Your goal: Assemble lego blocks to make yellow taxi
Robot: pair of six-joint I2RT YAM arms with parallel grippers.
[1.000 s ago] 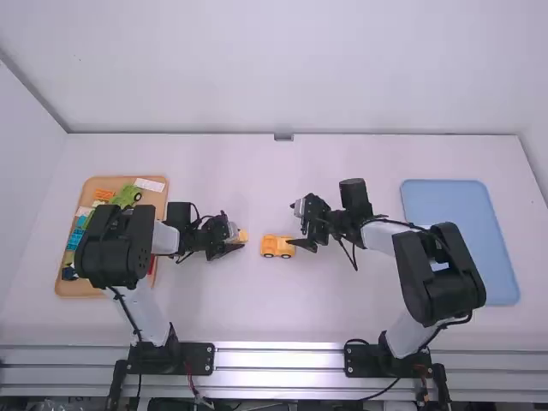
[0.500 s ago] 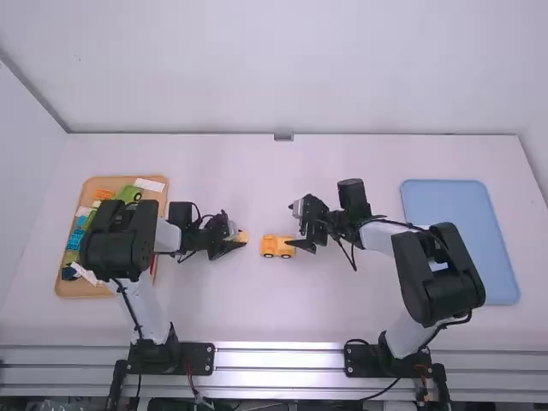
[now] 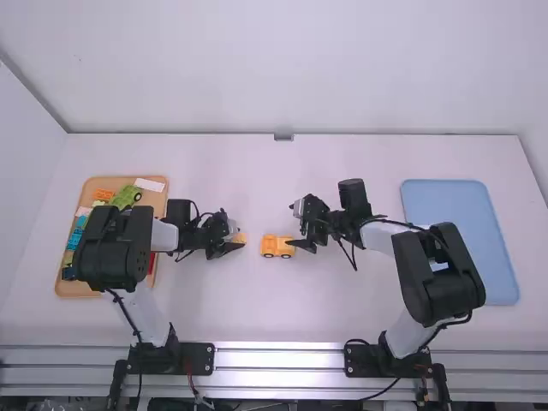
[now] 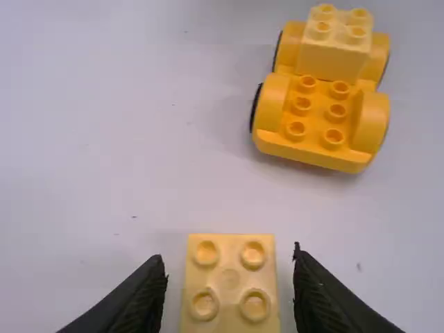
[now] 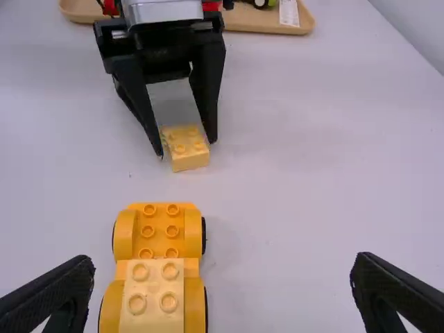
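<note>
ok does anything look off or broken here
Nothing stands out: the orange-yellow wheeled base stands upright, the pale yellow block on it looks seated square, and the loose yellow block between the fingers of the left gripper shows no visible damage.

The left arm [image 3: 111, 248] partly hides the tan tray [image 3: 156, 198].
</note>
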